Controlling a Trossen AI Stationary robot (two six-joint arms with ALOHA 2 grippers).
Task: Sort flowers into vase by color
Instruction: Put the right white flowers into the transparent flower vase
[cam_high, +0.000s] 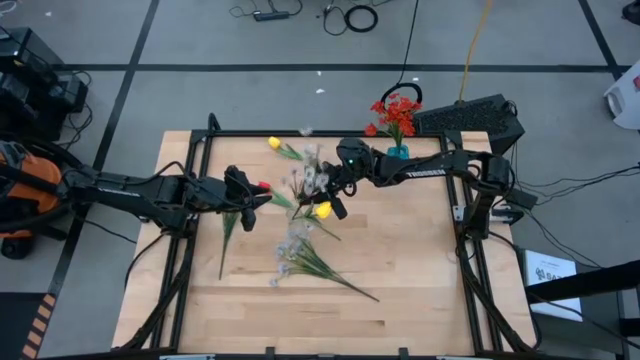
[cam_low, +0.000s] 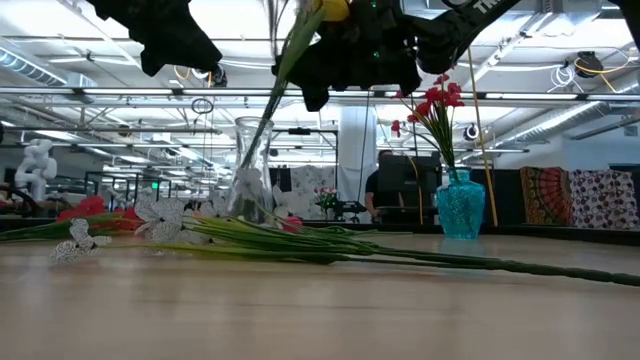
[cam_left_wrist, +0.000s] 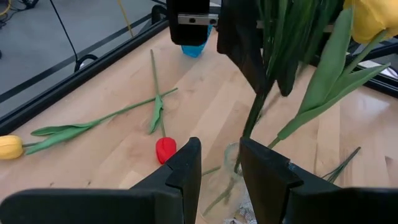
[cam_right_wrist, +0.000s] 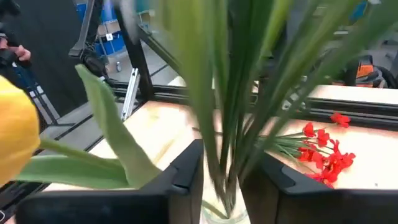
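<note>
- Right gripper (cam_high: 335, 196) reaches toward table centre, fingers around the stems of a bunch of pale flowers.
- Left gripper (cam_high: 250, 195) stretches level opposite, fingers parted, empty.

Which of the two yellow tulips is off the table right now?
The yellow tulip at mid-table, standing in a clear glass vase. The other yellow tulip lies flat near the far edge.

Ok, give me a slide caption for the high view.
Right hand holds a bunch of pale flowers mid-table; red flowers fill the teal vase.
</note>
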